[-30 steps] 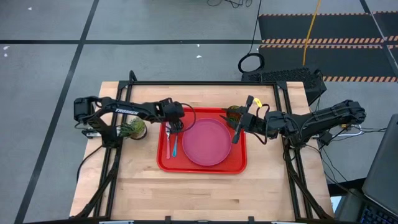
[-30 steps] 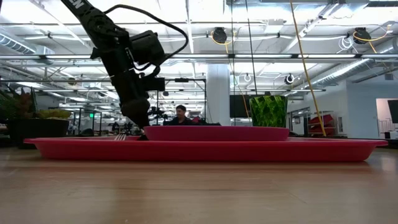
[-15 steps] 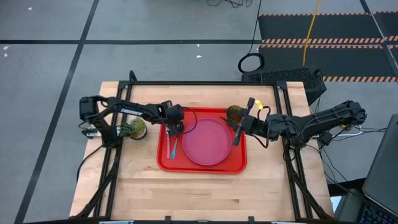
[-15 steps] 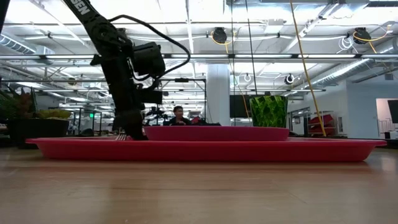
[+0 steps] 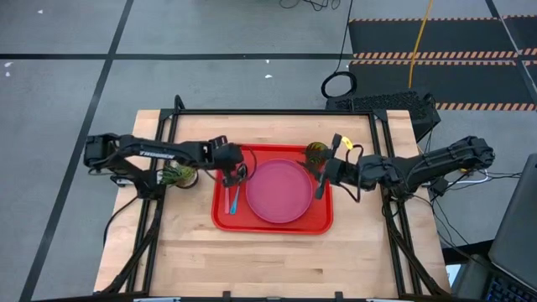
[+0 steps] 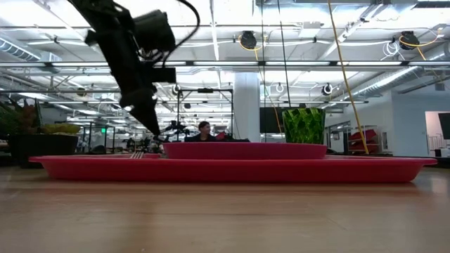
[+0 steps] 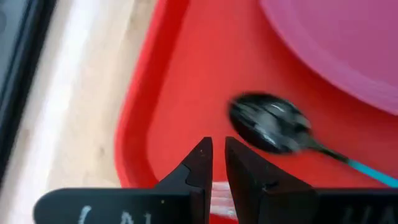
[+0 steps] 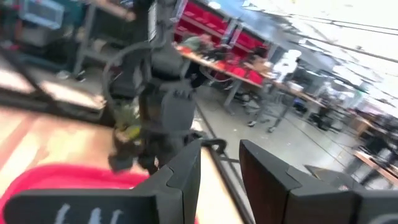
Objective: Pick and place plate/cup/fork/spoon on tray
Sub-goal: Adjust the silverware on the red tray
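Observation:
The red tray lies mid-table. On it rest the pink plate, the green cup upright at its far right corner, and at its left the fork and the blue-handled spoon, side by side. The spoon's dark bowl lies flat on the tray floor just ahead of my left gripper. My left gripper is slightly open and empty, raised above the tray's left part. My right gripper is open and empty over the plate's right rim, near the cup.
A small potted plant stands on the table left of the tray, under my left arm. Bare wood lies between the tray and the table's near edge. A black frame runs along the table's edges.
My left gripper has risen from the tray floor near the fork and spoon. The fork and spoon stay lying on the tray.

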### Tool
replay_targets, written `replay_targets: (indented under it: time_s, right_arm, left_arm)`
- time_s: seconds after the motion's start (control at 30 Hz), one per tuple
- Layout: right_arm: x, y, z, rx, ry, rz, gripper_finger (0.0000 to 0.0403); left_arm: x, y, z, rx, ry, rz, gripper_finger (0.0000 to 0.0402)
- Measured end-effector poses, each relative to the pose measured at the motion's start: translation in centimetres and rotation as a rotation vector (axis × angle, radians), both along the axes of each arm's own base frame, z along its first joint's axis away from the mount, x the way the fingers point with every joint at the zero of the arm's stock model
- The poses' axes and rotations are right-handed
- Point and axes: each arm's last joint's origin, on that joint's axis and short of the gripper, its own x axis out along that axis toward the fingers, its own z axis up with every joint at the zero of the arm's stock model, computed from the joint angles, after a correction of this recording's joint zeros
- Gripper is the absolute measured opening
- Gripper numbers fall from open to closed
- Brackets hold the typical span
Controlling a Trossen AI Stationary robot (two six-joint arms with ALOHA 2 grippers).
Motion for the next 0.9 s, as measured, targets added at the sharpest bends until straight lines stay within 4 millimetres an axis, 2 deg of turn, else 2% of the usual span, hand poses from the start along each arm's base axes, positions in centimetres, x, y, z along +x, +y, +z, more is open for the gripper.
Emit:
replay_targets:
  time_s: [0.1,0.23,0.4,0.5,0.6,0.67,0.83,0.9]
  right_arm:
    - [0.4,0.3,-0.7,-0.037,0.059,0.077,0.0105]
    - [1.8,0.3,-1.5,-0.103,0.132,0.085,0.0105]
    - [4.5,-0.8,0.6,-0.158,0.205,0.108,0.0105]
    - [6.5,-1.9,2.3,-0.134,0.283,0.199,0.0105]
    - [8.9,-3.2,3.5,-0.104,0.384,0.24,0.0105]
    - [10.4,-4.2,3.8,-0.09,0.464,0.256,0.0105]
    - [14.0,-6.2,4.8,-0.068,0.532,0.325,0.0105]
    - [15.3,-6.6,4.5,-0.072,0.571,0.346,0.0105]
  left_arm:
    - [-0.2,-1.9,0.8,-0.034,-0.038,0.002,0.0049]
    - [-0.5,-4.7,2.0,-0.059,-0.107,-0.053,0.0049]
    - [-1.5,-7.0,4.4,-0.022,-0.229,-0.113,0.0049]
    - [-2.5,-7.9,6.0,-0.007,-0.356,-0.141,0.0049]
    - [-4.2,-8.3,6.7,-0.016,-0.466,-0.167,0.0049]
    - [-5.5,-8.4,7.0,-0.029,-0.568,-0.18,0.0049]
    - [-8.4,-8.7,7.1,-0.056,-0.741,-0.219,0.0049]
    - [-9.2,-8.7,7.2,-0.066,-0.791,-0.227,0.0049]
